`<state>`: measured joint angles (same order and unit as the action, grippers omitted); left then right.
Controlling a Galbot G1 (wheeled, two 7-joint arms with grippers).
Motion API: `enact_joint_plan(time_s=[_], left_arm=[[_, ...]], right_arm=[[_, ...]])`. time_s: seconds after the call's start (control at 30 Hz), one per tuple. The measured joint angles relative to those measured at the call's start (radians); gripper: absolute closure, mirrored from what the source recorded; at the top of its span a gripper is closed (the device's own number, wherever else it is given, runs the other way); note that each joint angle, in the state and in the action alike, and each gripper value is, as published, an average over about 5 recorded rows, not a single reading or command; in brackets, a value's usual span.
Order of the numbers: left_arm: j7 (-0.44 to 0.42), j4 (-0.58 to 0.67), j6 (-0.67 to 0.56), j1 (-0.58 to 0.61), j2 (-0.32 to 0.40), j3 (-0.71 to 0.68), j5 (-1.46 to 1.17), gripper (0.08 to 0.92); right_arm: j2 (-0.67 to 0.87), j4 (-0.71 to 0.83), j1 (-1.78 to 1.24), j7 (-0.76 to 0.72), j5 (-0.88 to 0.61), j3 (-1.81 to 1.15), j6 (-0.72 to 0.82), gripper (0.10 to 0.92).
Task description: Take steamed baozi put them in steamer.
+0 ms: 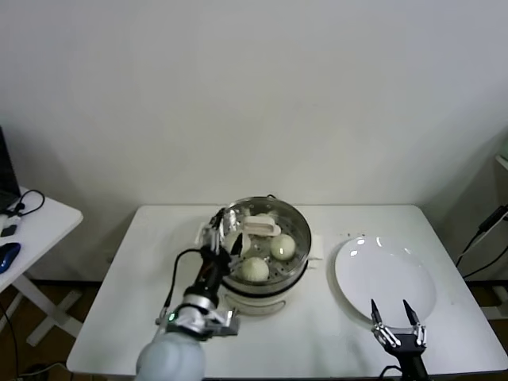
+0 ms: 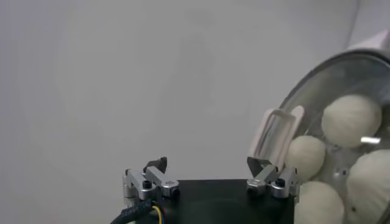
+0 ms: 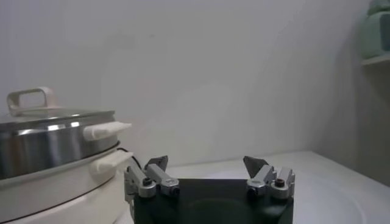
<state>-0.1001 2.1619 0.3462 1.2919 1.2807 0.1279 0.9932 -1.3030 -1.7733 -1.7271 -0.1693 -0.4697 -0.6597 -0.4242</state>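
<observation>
The steamer [image 1: 274,279] stands mid-table on its white base. The glass lid with a cream handle [image 1: 260,228] lies on it. Through the glass I see steamed baozi [image 1: 254,270] [image 1: 283,247] on the perforated tray. My left gripper [image 1: 225,230] is open and empty at the steamer's left rim. In the left wrist view that gripper [image 2: 206,164] stands beside the lid handle [image 2: 277,137], with several baozi [image 2: 351,120] under the glass. My right gripper [image 1: 397,324] is open and empty at the white plate's front edge. It also shows in the right wrist view [image 3: 206,162].
The flat white plate [image 1: 385,274] lies right of the steamer, with nothing on it. The right wrist view shows the steamer [image 3: 49,143] with its lid handle [image 3: 29,97] off to one side. A small side table [image 1: 40,218] with cables stands at far left.
</observation>
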Motion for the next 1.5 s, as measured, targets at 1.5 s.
enact_joint_plan(time_s=[1.5], left_arm=[[-0.005, -0.443, -0.588, 0.232, 0.007, 0.591, -1.357, 0.177]], right_arm=[[-0.009, 0.033, 0.002, 0.067, 0.044, 0.028, -0.026, 0.203]])
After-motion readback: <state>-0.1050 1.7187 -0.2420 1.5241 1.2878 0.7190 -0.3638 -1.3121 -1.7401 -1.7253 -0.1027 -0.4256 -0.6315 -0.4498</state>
